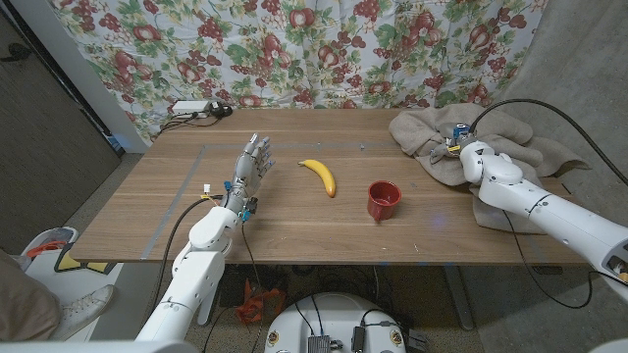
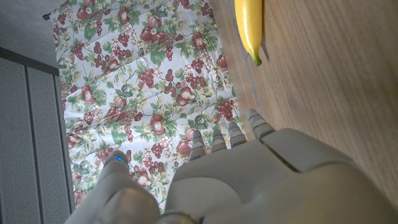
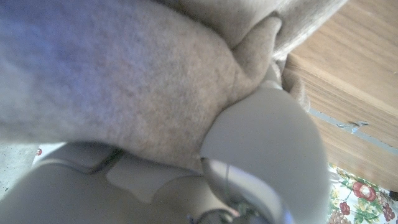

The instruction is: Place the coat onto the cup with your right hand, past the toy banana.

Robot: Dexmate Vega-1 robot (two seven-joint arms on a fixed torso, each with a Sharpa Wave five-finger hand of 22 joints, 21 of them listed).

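Now my right hand (image 1: 459,149) is buried in the coat (image 1: 510,137) at the table's (image 1: 294,235) far right, grip unclear, cup (image 1: 384,200) lying leftward with the toy banana (image 1: 319,176) beyond it.

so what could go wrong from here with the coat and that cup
1. The red cup stands upright and light-looking between the banana and the coat; dragged fabric could tip or push it.
2. The coat is bulky and hangs over the table's edge; the right hand, buried in it, may lift only a fold.
3. Trailing cloth may sweep the banana.
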